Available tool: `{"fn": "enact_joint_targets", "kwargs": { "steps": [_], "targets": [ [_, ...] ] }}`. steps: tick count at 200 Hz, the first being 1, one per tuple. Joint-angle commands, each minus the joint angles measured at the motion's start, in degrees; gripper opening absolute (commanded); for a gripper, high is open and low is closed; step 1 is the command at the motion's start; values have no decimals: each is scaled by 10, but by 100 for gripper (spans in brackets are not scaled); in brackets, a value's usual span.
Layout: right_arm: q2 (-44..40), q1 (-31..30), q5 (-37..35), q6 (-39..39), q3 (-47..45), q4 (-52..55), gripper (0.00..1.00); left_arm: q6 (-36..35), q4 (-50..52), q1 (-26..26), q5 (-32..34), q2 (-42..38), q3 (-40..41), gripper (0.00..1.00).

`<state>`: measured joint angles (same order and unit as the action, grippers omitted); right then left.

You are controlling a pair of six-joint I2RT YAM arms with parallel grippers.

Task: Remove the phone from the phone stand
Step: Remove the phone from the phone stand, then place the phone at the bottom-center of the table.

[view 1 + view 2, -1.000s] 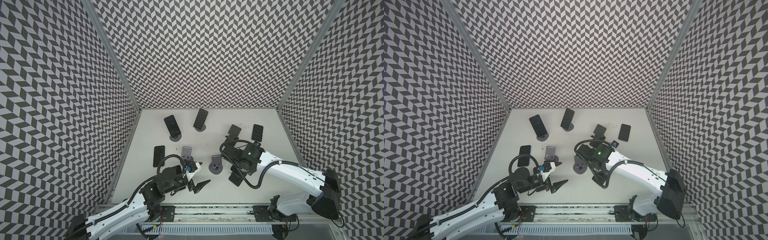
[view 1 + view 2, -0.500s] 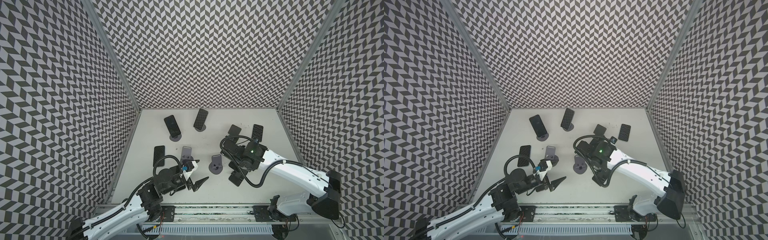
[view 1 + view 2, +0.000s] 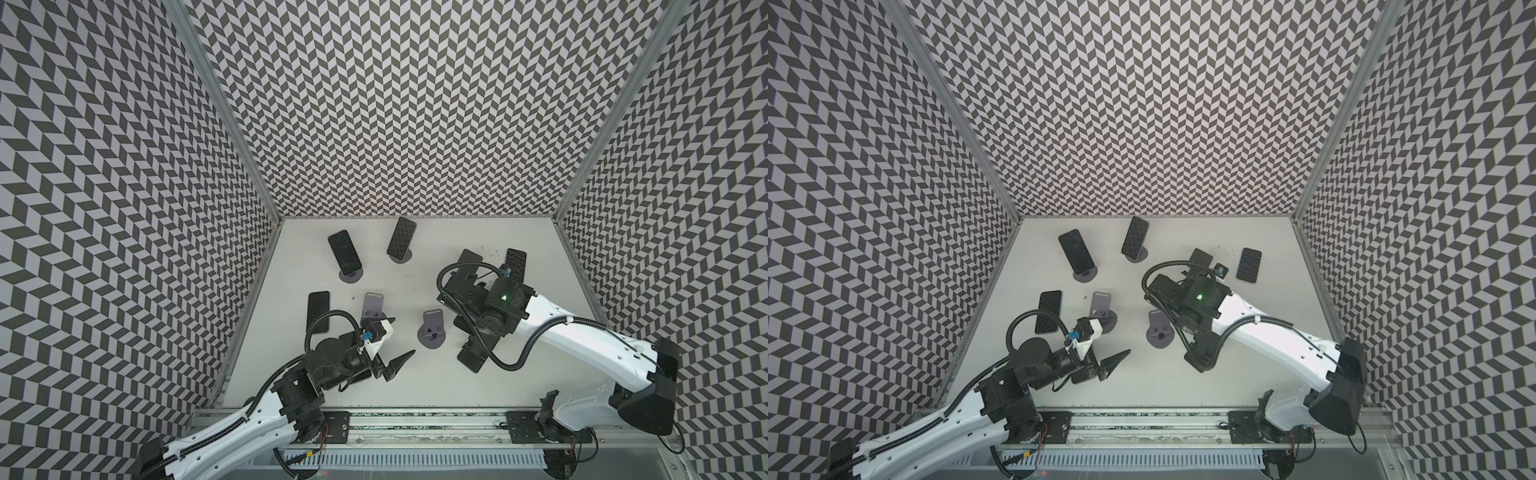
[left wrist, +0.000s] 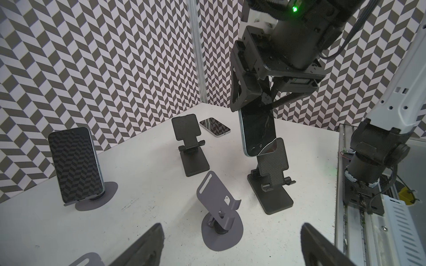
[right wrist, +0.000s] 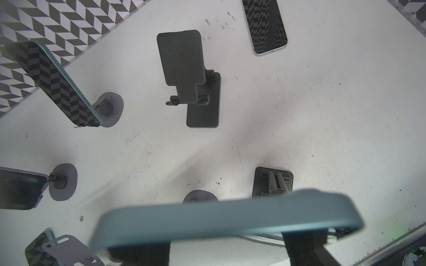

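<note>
- Teal-edged phone (image 4: 258,131) hangs clamped by its top end in right gripper (image 4: 261,99), lower end level with top of black stand (image 4: 273,170) backplate, clear of its ledge
- left gripper (image 3: 402,341) jaws apart, empty, near grey stand (image 3: 431,332)
- step I judge: lift-off, nearly done
- next I need to carry it over and set it on an empty stand

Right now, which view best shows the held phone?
Left wrist: nearly the whole phone, held at its top by the right gripper. Right wrist shows only its blurred edge; both top views hide it under the arm.
</note>
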<state>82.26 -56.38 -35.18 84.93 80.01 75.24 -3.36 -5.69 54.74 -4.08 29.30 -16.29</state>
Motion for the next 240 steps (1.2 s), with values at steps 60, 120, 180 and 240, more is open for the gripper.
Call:
{"fn": "enact_joint_targets", "kwargs": {
  "steps": [60, 120, 180, 240],
  "targets": [
    [0, -11, -12, -96, 8, -93, 56, -2, 0, 3, 21, -8, -7, 92],
    [-5, -27, -2, -130, 8, -147, 57, 7, 25, 3, 76, -18, -12, 93],
    [15, -51, -2, -163, 33, -167, 57, 12, 37, 3, 120, -58, -14, 93],
    [39, -71, -4, -185, 51, -191, 57, 55, 63, 3, 143, -89, -25, 92]
  ]
}}
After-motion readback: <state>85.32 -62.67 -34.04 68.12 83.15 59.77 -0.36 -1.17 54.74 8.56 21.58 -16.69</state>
